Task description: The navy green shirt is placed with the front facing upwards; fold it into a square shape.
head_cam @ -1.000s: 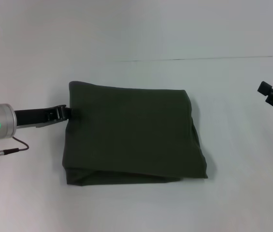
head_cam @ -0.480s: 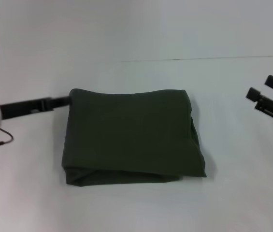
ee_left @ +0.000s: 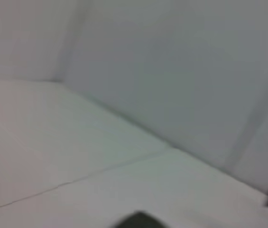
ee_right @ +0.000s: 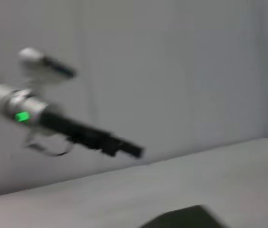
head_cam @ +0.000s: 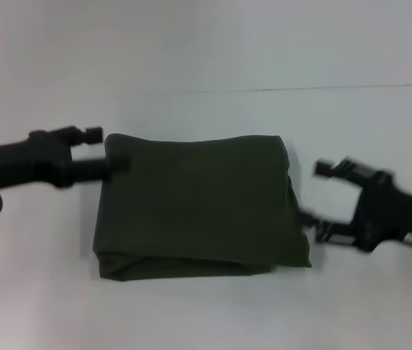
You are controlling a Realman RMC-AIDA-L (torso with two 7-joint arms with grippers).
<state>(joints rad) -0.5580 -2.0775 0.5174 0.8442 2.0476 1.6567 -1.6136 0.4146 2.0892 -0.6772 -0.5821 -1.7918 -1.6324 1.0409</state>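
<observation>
A: We start with the bench (head_cam: 206,321), a plain pale surface. What sits on it?

B: The shirt (head_cam: 198,208) lies in the middle of it, already folded into a thick, roughly square dark green bundle with the plain side up. We see stacked layers along its near edge and a looser flap at its right side.

A: How do we expect it to handle?

B: We judge it soft, light and limp. The layers would likely slide over one another, so any further hold should pinch through all of them at an edge or corner, not just the top one.

A: And the arms?

B: The left gripper (head_cam: 98,151) is at the shirt's far left corner, its fingers apart, well above the cloth. It pinches nothing. The right gripper (head_cam: 316,194) is just beside the shirt's right edge, well above the bench, fingers spread wide and holding nothing.
</observation>
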